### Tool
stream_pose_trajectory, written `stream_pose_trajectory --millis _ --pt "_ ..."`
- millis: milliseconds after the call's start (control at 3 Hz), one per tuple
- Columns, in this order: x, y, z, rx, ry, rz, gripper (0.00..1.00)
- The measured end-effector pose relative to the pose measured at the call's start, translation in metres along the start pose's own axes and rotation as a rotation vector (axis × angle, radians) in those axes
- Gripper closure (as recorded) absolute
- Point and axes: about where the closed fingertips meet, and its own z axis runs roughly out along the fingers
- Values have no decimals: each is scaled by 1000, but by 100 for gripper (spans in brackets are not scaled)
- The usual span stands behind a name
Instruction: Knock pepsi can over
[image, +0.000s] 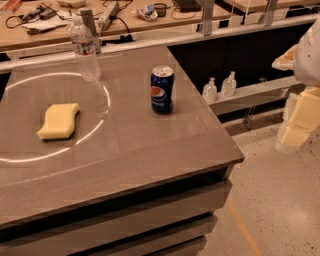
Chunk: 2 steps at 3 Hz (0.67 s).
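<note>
Three things are sitting on the wide grey-brown surface (150, 150), which is filling most of the view, with a bright ring of light glancing off its left half. Off its right-hand edge, the robot's gripper (299, 127) is hanging over the floor, well apart from everything on top; it is fully open. At the far left a clear plastic water bottle (85, 50) is standing upright on the ring's far arc. Nearer, inside the ring, a yellow sponge (59, 120) is lying flat. The pepsi can (162, 90) is standing upright right of the ring, near the surface's right edge, logo facing forward. Beyond that edge, two small pump bottles (219, 87) are standing side by side on a low shelf (260, 90).
</note>
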Motion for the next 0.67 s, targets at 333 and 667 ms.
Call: stream_pose_trajectory --millis 333,667 --pt "0 0 0 0 0 0 0" --pt "-4 -7 5 -10 -79 37 0"
